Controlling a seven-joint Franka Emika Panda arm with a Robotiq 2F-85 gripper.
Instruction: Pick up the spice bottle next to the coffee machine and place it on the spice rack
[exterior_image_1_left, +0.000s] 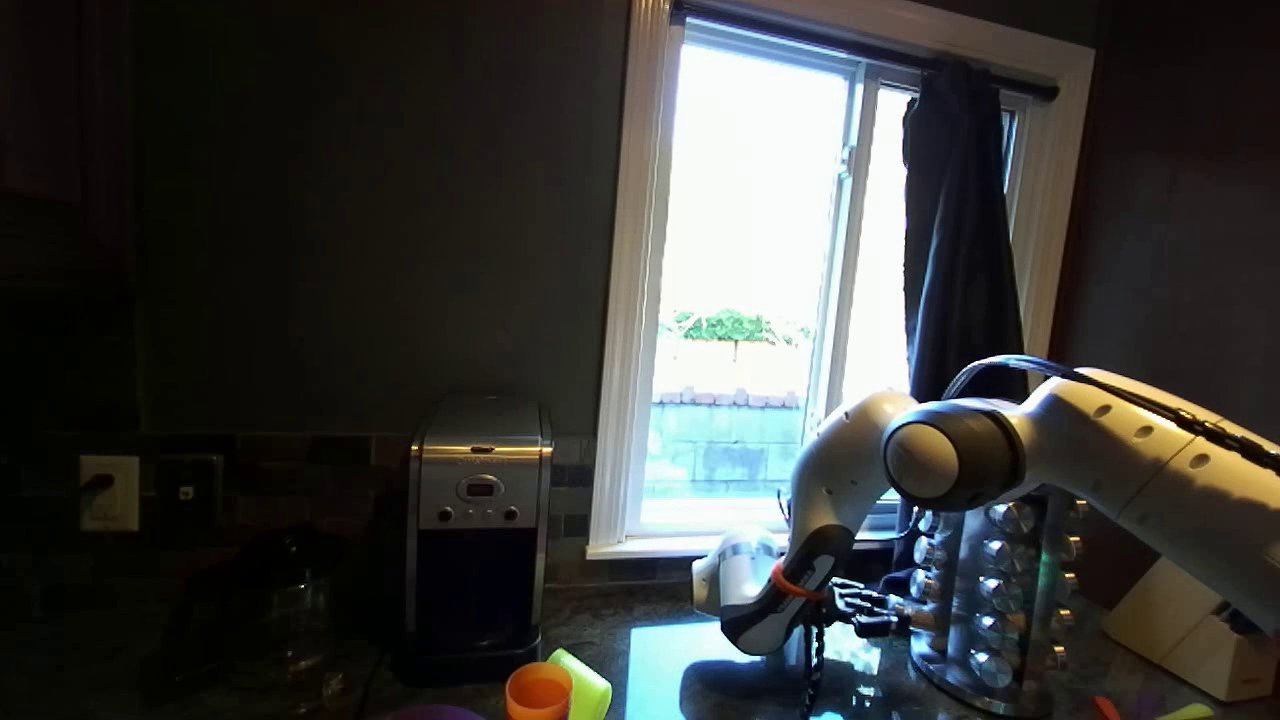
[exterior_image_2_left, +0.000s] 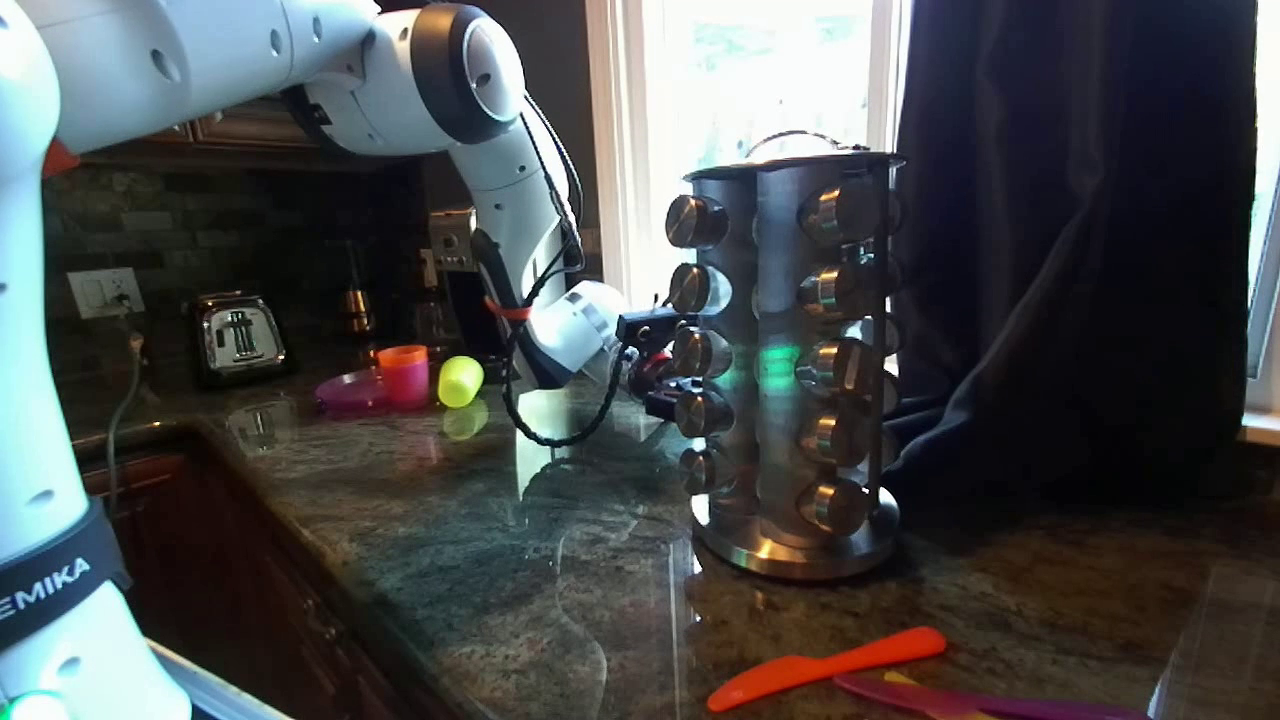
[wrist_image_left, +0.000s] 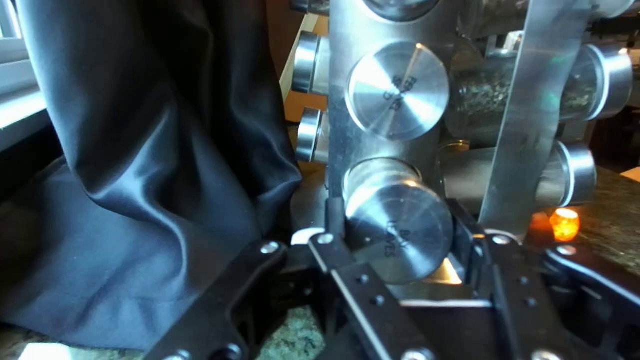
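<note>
Spice btl held btwn fingers, spice rack just beyond.

Place: kitchen | signs: coffee machine, toaster, spice rack, countertop, tiled backsplash, brown cabinets

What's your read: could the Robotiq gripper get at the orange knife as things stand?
Probably not directly: the gripper has a spice jar between its fingers and sits partly behind the spice rack in an exterior view, the orange knife in front.
</note>
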